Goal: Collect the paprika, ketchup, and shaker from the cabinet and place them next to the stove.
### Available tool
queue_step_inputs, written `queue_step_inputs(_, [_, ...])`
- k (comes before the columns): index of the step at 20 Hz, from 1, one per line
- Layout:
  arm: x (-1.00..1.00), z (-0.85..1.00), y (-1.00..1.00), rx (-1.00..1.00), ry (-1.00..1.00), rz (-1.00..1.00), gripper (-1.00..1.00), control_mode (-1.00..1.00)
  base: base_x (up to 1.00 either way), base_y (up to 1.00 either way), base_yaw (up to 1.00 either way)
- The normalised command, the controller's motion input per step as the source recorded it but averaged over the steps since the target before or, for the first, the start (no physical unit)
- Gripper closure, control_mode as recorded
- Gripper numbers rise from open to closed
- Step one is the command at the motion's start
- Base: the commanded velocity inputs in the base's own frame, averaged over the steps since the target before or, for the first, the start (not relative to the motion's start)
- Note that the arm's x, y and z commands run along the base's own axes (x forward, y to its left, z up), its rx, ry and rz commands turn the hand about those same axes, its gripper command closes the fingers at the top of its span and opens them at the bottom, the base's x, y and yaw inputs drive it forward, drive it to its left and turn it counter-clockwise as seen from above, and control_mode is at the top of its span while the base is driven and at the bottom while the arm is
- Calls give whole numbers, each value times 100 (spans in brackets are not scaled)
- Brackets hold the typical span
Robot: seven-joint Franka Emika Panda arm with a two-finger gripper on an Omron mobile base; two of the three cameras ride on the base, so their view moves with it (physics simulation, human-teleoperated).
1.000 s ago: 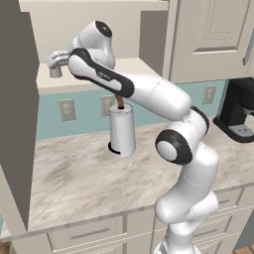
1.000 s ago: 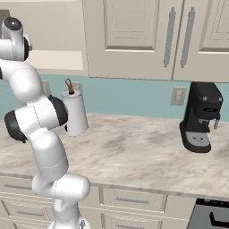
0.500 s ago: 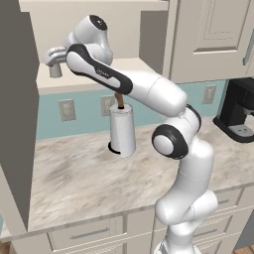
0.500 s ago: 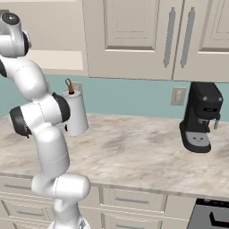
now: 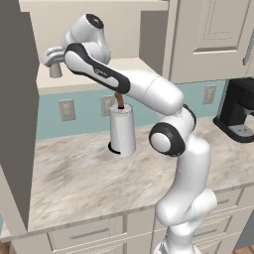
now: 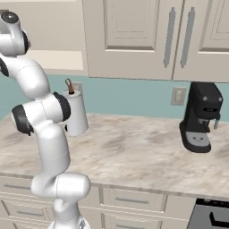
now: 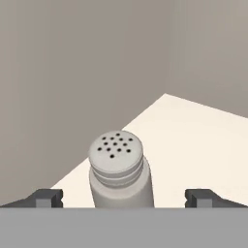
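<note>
Gripper [image 7: 124, 197] reaching into the cabinet [image 5: 99, 74], fingertips [image 7: 48, 196] spread wide, shaker [image 7: 118, 169] upright on the shelf between them, seemingly untouched, paper towel roll [image 5: 122, 130] well below

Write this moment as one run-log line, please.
gripper: open, straddling small grey perforated-top shaker | shaker: upright on cream cabinet shelf | grasp: not yet closed

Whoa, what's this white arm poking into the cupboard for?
It's reaching for a shaker that stands upright on the shelf of the open cabinet. The gripper is open, with one fingertip on each side of the shaker and a gap left on both, so nothing is grasped yet. Below on the counter stand a paper towel roll and, further right, a black coffee machine.
</note>
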Motion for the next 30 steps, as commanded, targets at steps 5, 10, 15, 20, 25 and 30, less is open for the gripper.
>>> queue_step_inputs(5, [8, -12, 3, -1, 0, 1, -100, -100, 0, 0, 0])
queue_step_inputs(10, [3, -16, 6, -3, 1, 2, -100, -100, 0, 0, 0])
queue_step_inputs(15, [2, -16, 15, -4, 2, 2, 100, -100, 0, 0, 0])
queue_step_inputs(20, [3, -9, 7, -1, 1, 2, 100, -100, 0, 0, 0])
queue_step_inputs(25, [0, -3, 3, 0, 0, 2, 100, -100, 0, 0, 0])
queue_step_inputs(30, [0, -2, 0, 0, 0, 0, 100, -100, 0, 0, 0])
